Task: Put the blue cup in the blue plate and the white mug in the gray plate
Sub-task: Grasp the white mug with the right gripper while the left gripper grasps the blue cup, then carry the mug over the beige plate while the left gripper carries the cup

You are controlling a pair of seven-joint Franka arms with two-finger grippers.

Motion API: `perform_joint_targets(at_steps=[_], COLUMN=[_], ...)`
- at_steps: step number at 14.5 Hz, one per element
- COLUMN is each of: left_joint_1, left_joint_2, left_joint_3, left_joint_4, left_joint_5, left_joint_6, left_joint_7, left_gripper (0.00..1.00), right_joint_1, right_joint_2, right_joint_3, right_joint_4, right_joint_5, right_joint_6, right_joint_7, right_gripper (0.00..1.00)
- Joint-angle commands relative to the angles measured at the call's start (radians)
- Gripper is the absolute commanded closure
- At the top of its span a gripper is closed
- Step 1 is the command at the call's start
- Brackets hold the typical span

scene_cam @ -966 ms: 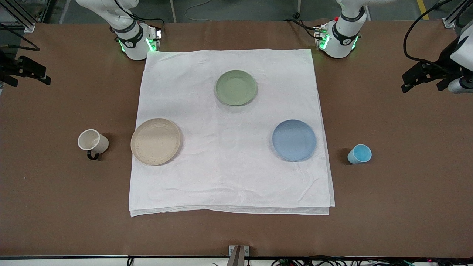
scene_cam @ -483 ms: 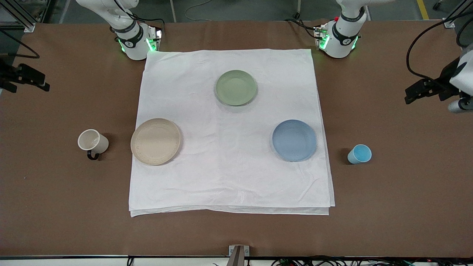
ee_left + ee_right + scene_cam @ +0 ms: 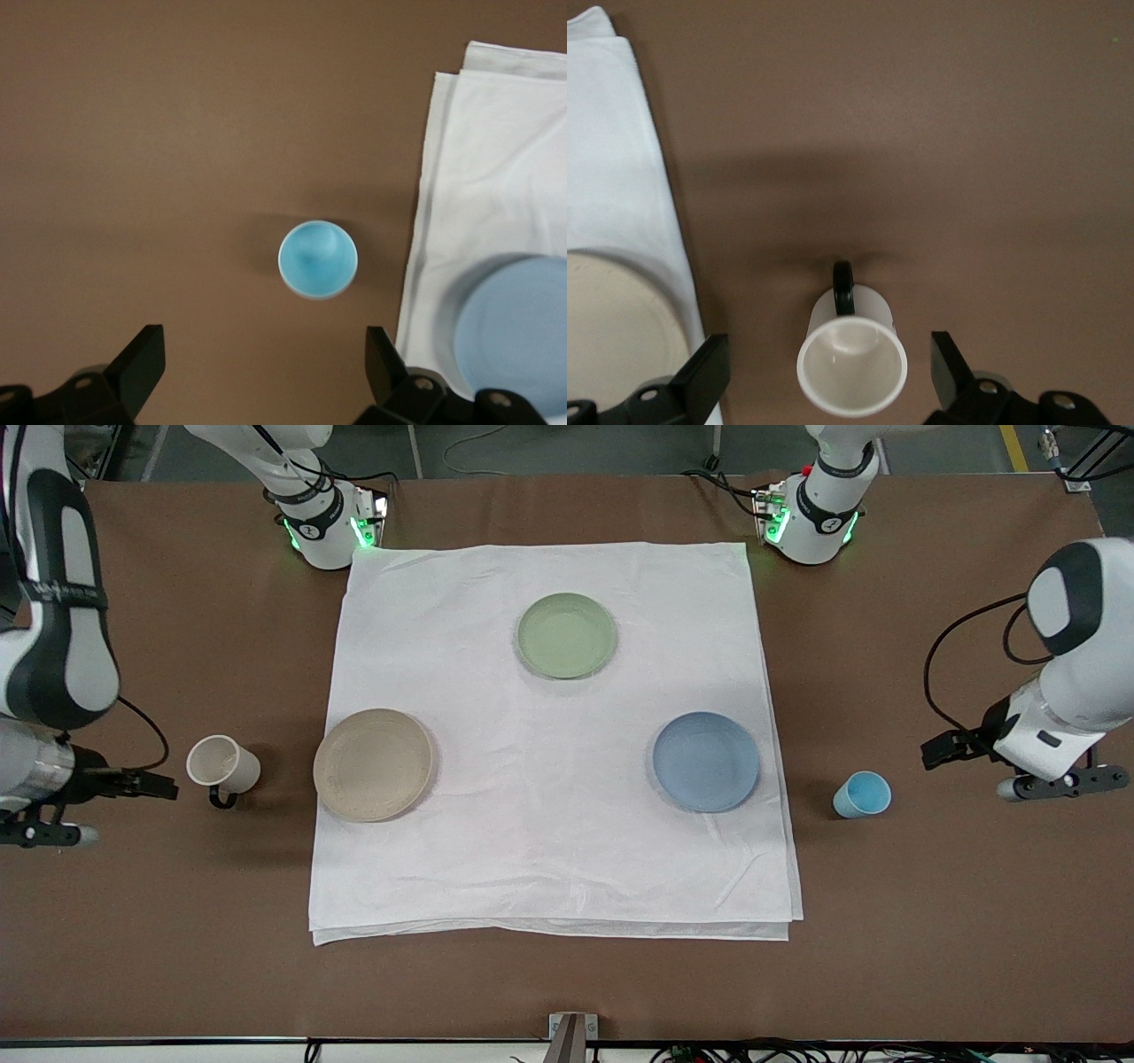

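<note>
Both arms are now coming in over the ends of the bench, having stood well out toward the edges a second ago; each is closing on its own vessel, so the reach phase of both pick-ups appears to be under way at once.

The left pincer (image 3: pixel 257 367) is hanging over bare bench just outside the blue cup (image 3: pixel 862 794), with its fingers spread wide, well wider than the cup, and touching nothing. In the left wrist view the cup (image 3: pixel 318 259) is sitting upright between the lines of the two fingers but not yet between them.

The right pincer (image 3: pixel 824 372) is likewise spread wide and empty, hanging over the bench by the white mug (image 3: pixel 222 765). In the right wrist view the mug (image 3: pixel 852 361) is standing upright, its dark handle pointing away from the pincer.

Positions on the white cloth (image 3: pixel 549 850), read as a clock face in the front view: the blue plate (image 3: pixel 706 762) is lying at about 3 o'clock, the gray plate (image 3: pixel 374 764) at about 9, a green plate (image 3: pixel 566 635) at 12. The cup is standing off the cloth, outside the blue plate; the mug off the cloth, outside the gray plate. Neither vessel is yet lifted, and both plates are bare.
</note>
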Motion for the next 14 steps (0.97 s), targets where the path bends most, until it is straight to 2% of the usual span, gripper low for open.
perform_joint_targets(at_steps=[1,3,4,6,7,8,9,11,12,14], left_joint_1=[0.000,-0.003,-0.003,-0.002,-0.002,-0.002,-0.002,-0.002,-0.002,-0.005], left_joint_2=[0.057,0.140,0.171,0.218,0.235,0.254,0.268,0.274,0.274,0.259], left_joint_3=[-0.002,-0.002,-0.002,-0.002,-0.002,-0.002,-0.002,-0.004,-0.004,-0.007], left_joint_4=[-0.092,-0.092,-0.093,-0.089,-0.089,-0.087,-0.086,-0.084,-0.084,-0.081], left_joint_5=[0.001,0.001,0.003,0.003,0.003,0.003,0.003,0.003,0.003,0.003], left_joint_6=[0.180,0.246,0.279,0.311,0.322,0.328,0.331,0.331,0.330,0.317], left_joint_7=[0.000,-0.002,0.000,0.001,0.001,0.000,-0.002,-0.003,-0.003,0.000], left_gripper=[0.02,0.11,0.16,0.25,0.30,0.35,0.47,0.89,1.00,1.00], right_joint_1=[0.003,0.001,0.001,-0.002,-0.003,-0.005,-0.007,-0.007,-0.005,0.006], right_joint_2=[-0.008,0.004,0.004,0.001,-0.002,-0.005,-0.010,-0.011,-0.011,-0.028], right_joint_3=[0.008,0.008,0.008,0.008,0.008,0.008,0.010,0.010,0.010,0.013], right_joint_4=[-0.201,-0.285,-0.304,-0.339,-0.339,-0.338,-0.338,-0.321,-0.298,-0.231], right_joint_5=[0.014,0.037,0.037,0.037,0.037,0.037,0.037,0.037,0.037,0.081], right_joint_6=[0.243,0.346,0.348,0.339,0.316,0.292,0.285,0.270,0.243,0.111], right_joint_7=[0.003,0.001,0.001,-0.008,-0.019,-0.026,-0.028,-0.027,-0.023,0.012], right_gripper=[0.00,0.02,0.10,0.40,0.60,0.88,1.00,1.00,1.00,1.00])
